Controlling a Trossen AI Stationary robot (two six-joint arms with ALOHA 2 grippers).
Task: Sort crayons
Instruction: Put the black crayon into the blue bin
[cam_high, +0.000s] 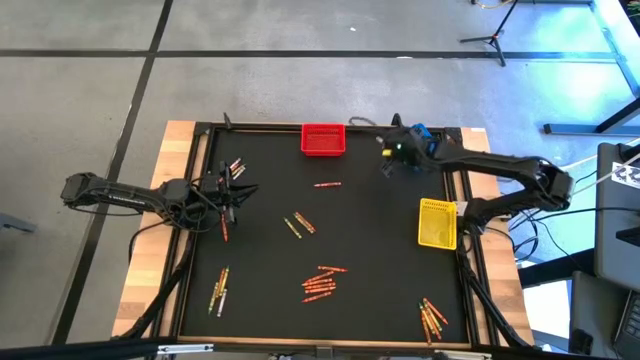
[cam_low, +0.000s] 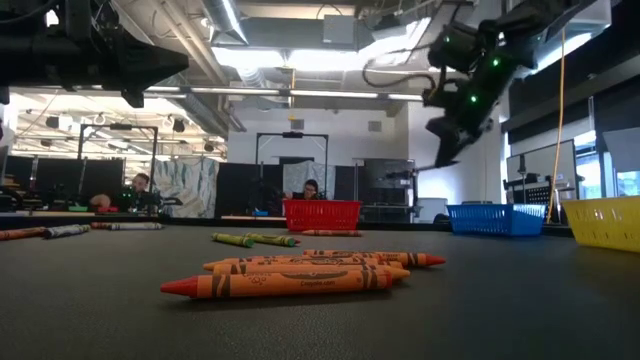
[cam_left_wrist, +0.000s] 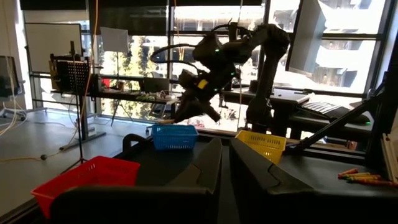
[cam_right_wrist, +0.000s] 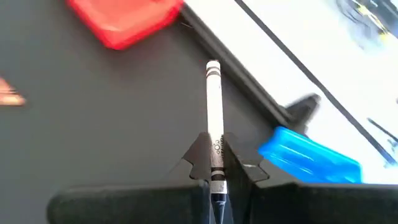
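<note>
Crayons lie scattered on the black table: a group near the middle front (cam_high: 320, 283), a pair (cam_high: 297, 225), one (cam_high: 327, 184), and more at the front left (cam_high: 220, 288), the front right (cam_high: 432, 318) and near the left arm (cam_high: 236, 167). Orange ones lie close in the low view (cam_low: 300, 283). My right gripper (cam_high: 388, 165) hangs above the table's far right part, beside the blue bin (cam_high: 422, 135), shut on a pale crayon (cam_right_wrist: 214, 106). My left gripper (cam_high: 228, 195) is at the table's left side, its fingers (cam_left_wrist: 205, 171) shut and empty. My right gripper pinches the pale crayon between its two fingers, on the part near its pointed tip (cam_right_wrist: 216, 149). The crayon lies along the fingers and sticks out forward past their tips, its far end (cam_right_wrist: 212, 67) free. It is lifted clear of the table.
A red bin (cam_high: 323, 139) stands at the far edge's middle, a yellow bin (cam_high: 437, 222) at the right edge. The table has a raised dark frame (cam_high: 200, 180). People sit at desks in the room beyond (cam_low: 140, 190).
</note>
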